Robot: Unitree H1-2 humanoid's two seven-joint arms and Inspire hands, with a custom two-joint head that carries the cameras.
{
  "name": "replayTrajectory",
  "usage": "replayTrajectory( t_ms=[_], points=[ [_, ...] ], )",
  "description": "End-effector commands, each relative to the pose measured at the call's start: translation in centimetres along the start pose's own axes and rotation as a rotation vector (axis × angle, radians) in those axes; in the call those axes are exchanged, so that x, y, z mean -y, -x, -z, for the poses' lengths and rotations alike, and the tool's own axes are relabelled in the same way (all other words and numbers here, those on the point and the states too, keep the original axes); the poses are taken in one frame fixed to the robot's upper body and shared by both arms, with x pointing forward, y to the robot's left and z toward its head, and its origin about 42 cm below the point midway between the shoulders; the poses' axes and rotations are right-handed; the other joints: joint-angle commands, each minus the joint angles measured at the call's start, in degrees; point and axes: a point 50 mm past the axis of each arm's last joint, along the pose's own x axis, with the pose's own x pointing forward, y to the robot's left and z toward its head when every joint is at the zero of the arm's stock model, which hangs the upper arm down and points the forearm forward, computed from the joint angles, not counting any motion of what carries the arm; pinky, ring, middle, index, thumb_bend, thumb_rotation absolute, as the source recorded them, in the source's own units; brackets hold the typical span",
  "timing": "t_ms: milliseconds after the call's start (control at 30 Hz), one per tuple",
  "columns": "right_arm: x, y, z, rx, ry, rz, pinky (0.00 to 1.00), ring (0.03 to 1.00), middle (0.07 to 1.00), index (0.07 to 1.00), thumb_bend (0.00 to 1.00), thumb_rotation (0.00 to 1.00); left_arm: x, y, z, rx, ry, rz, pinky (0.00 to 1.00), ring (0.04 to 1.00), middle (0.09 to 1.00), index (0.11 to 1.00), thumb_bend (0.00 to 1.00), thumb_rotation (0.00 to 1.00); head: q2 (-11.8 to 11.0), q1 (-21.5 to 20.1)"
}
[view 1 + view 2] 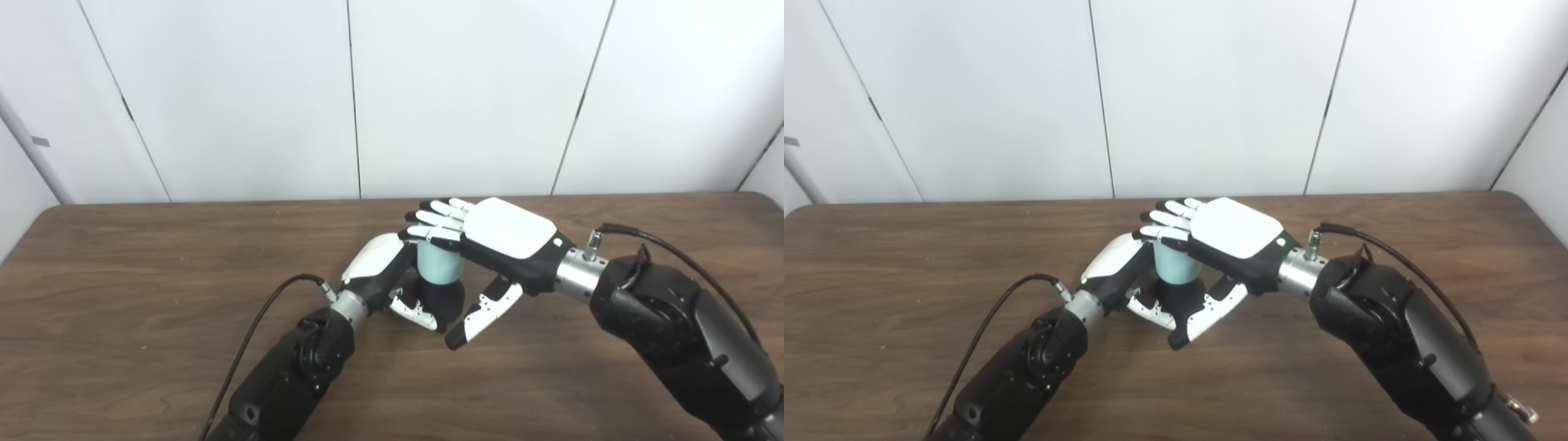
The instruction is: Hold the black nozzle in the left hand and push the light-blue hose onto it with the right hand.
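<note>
Hose [438,264], a short light-blue stub, stands upright on the black nozzle [442,299] near the middle of the table [153,257]. The right hand [496,239] lies flat across its top, palm down, fingers [438,219] stretched straight toward 10 o'clock and apart, thumb hanging free at 6 o'clock; it presses rather than grips. The left hand [383,269] comes in from 8 o'clock and is wrapped round the nozzle, thumb curled across its front, so it is clamped on the nozzle's base.

How far the hose is seated cannot be told; the joint is hidden behind both hands.

Risks, as I judge them: a flat palm gives no sideways hold, so an off-axis push could tilt the hose toward 12 o'clock and let it skid off. The push lands near the heel of the fingers, not the palm's centre, which favours that tilt. If the left grip is loose, the nozzle may slide on the table under load. The hanging thumb could also catch the left hand.
</note>
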Motion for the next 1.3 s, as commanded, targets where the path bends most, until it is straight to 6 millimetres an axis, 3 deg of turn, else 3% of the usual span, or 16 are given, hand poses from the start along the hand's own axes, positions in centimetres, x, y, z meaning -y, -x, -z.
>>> replayTrajectory(
  t_ms=[0, 267, 367, 500, 633, 767, 1067, 1267],
  points=[
    [-3.5, 0.6, -0.1, 0.037, -0.025, -0.183, 0.98, 0.977, 0.94, 0.899, 0.8, 0.89, 3.0, 1.4, 2.4, -0.122, -0.01, 0.16, 0.85, 0.568, 0.494, 0.483, 0.53, 0.0, 0.0, 0.0],
    [-3.3, 0.5, 0.3, 0.014, -0.029, -0.176, 0.97, 0.974, 0.942, 0.9, 0.8, 0.88, 2.9, 1.2, 2.4, -0.121, -0.012, 0.16, 0.85, 0.568, 0.496, 0.481, 0.53, 0.0, -0.4, -0.3],
    [-2.4, 0.4, 0.9, -0.015, -0.069, -0.116, 0.97, 0.976, 0.987, 0.946, 0.78, 0.87, 2.9, 1.2, 2.5, -0.12, -0.009, 0.159, 0.85, 0.568, 0.496, 0.481, 0.53, 0.0, -0.7, -0.4],
    [-1.6, 0.1, 0.8, -0.087, -0.167, 0.069, 0.91, 0.965, 1.0, 0.998, 0.69, 0.52, 3.0, 1.1, 2.6, -0.122, -0.008, 0.156, 0.85, 0.569, 0.492, 0.483, 0.53, 0.0, -1.1, -0.5],
    [-1.3, -0.3, 1.1, -0.178, -0.268, 0.25, 0.84, 0.949, 1.0, 1.0, 0.66, 0.3, 3.1, 1.0, 2.6, -0.122, -0.005, 0.153, 0.85, 0.569, 0.487, 0.486, 0.53, 0.0, -1.4, -0.6],
    [-0.3, -0.8, 1.5, -0.25, -0.388, 0.41, 0.79, 0.949, 1.0, 1.0, 0.68, 0.16, 3.1, 0.9, 2.6, -0.121, -0.001, 0.149, 0.85, 0.569, 0.484, 0.488, 0.53, 0.0, -1.6, -0.4],
    [1.4, 0.1, 2.5, -0.201, -0.496, 0.575, 0.74, 0.904, 1.0, 1.0, 0.77, 0.09, 3.2, 1.0, 2.7, -0.121, 0.001, 0.145, 0.84, 0.569, 0.484, 0.488, 0.53, 0.0, -1.8, -0.3],
    [0.9, 2.3, 3.1, -0.205, -0.519, 0.626, 0.67, 0.855, 1.0, 1.0, 0.81, 0.16, 3.2, 1.2, 2.9, -0.126, -0.004, 0.144, 0.84, 0.57, 0.484, 0.489, 0.53, 0.0, -1.9, 0.1]
  ],
)
